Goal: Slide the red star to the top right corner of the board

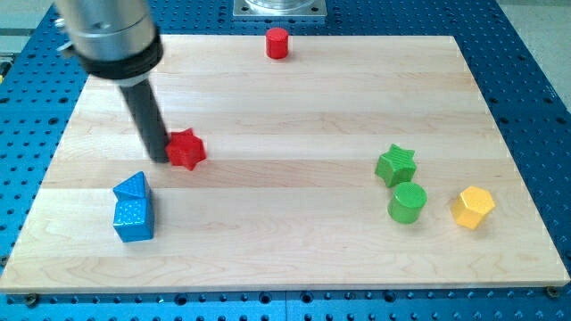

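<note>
The red star (186, 149) lies on the wooden board (294, 232) in the left half, a little above mid-height. My tip (159, 158) is at the star's left edge, touching or nearly touching it. The dark rod rises from there toward the view's top left. The board's top right corner (453, 40) is far from the star, up and to the right.
A red cylinder (277, 43) stands near the top edge at centre. A blue triangle (134, 186) and a blue cube (134, 218) sit together at lower left. A green star (396, 165), a green cylinder (407, 202) and a yellow hexagon (472, 207) sit at the right.
</note>
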